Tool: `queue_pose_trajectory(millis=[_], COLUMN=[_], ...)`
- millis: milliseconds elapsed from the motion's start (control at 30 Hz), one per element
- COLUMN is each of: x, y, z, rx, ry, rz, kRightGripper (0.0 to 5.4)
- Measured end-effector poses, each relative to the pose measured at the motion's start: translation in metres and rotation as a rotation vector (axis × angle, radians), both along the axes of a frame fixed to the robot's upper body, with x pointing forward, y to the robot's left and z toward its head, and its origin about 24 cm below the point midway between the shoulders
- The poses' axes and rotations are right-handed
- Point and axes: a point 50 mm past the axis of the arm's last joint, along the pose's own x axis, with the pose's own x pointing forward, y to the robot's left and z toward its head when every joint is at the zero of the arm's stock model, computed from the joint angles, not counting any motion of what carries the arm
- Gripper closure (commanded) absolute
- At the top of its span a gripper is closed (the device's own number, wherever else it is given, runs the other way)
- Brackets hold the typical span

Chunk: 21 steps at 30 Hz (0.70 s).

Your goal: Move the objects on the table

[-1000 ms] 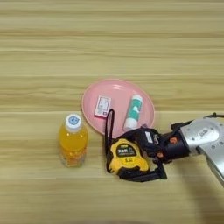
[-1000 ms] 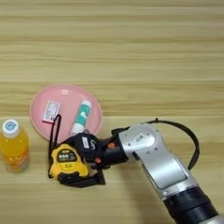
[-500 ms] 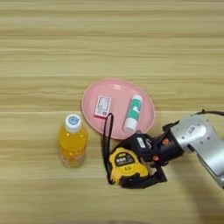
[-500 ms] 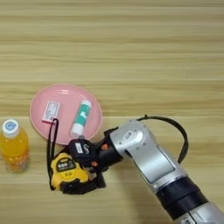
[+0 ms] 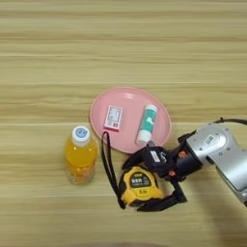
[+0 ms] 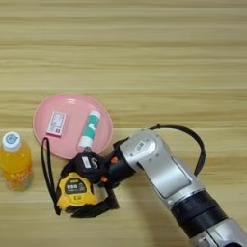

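In the left eye view, the tape measure [image 5: 139, 185] is seen on the counter [image 5: 123, 53], just below the pink plate [image 5: 126, 103], between the two opening black fingers [image 5: 164, 203] of the right gripper [image 5: 144, 181]. The white tube [image 5: 147, 124] and a small white card [image 5: 113, 118] lie on the plate. The orange-drink bottle [image 5: 80, 155] stands upright left of the strap [image 5: 109, 166].

In the right eye view, the same release of the tape measure is shown, with the silver forearm [image 6: 164, 171] entering from the lower right.
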Motion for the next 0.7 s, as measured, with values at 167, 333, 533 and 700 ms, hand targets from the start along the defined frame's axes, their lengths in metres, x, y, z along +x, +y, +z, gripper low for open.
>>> queue_pose_trajectory(millis=[167,333,533,700], x=[0.001,0.002,0.005,0.007], y=[0.000,0.000,-0.003,-0.003], z=[0.001,0.003,0.008,0.018], rx=[0.000,0.002,0.026,0.076], ry=[-0.005,-0.012,-0.019,-0.031], rz=[0.001,-0.002,-0.016,-0.031], kRightGripper=[0.04,0.04,0.04,0.04])
